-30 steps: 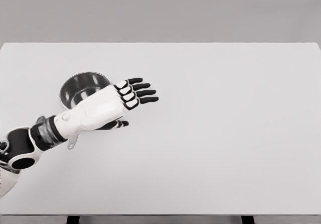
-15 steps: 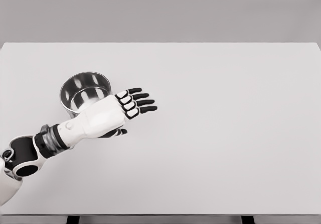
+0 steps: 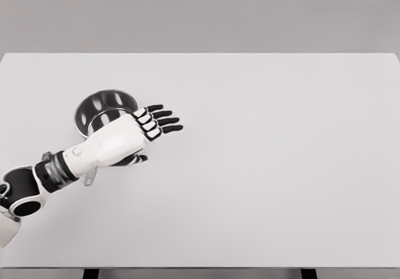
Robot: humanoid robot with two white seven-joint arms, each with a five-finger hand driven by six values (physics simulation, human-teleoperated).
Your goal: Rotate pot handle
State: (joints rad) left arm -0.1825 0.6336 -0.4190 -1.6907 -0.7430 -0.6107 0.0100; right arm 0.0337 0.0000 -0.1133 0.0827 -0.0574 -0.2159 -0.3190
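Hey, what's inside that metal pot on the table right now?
The pot looks empty: only its shiny inner wall shows. The left hand covers its near right part, so that bit of the inside is hidden. It stands on the table.

Left arm: enters from lower left, forearm goes up and to the right, approx. diagonal.
Left wrist: grey-black cuff, nearly straight w/ the forearm.
Left hand point(image 3: 128, 138): back of hand faces up, white shell.
Fingers point(image 3: 164, 121): four black fingers extended and a bit spread, pointing right; they hold nothing.
Thumb: black tip visible under the palm.
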